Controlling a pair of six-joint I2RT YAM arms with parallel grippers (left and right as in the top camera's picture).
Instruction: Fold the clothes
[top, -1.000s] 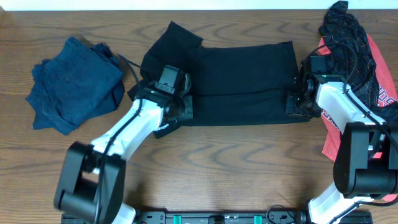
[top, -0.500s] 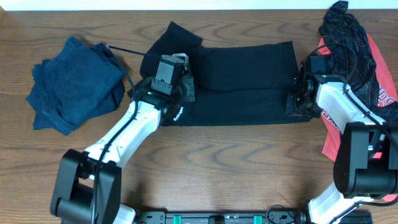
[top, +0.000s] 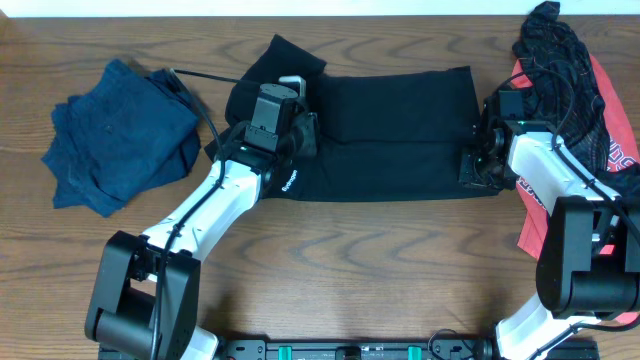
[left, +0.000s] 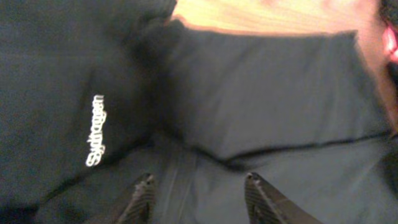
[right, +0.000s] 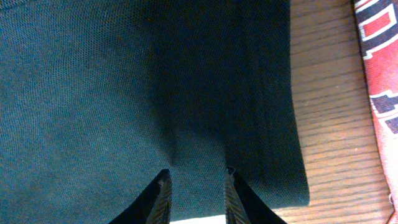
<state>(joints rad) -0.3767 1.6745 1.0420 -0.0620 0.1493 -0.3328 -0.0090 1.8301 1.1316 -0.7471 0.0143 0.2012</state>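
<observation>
Two grippers, nearest first. My left gripper (left: 199, 184) stands with jaws apart just above the black T-shirt (top: 400, 130), holding nothing. My right gripper (right: 196, 180) is part open over that shirt's right-hand edge.

One black T-shirt, mid-bench (top: 400, 260), lies flat in a long band with one sleeve poking out at the far left. By my reckoning its folding is begun, not finished. Its small white logo lettering (left: 96, 130), near the left end, is too blurred to read surely.

Dark blue garments (top: 120, 135), left, are stacked and seemingly done.

Farthest right, one black red-printed shirt (top: 550, 55) is heaped over a red one (top: 600, 110), both unfolded. White print on the red one is cut off and unreadable.
</observation>
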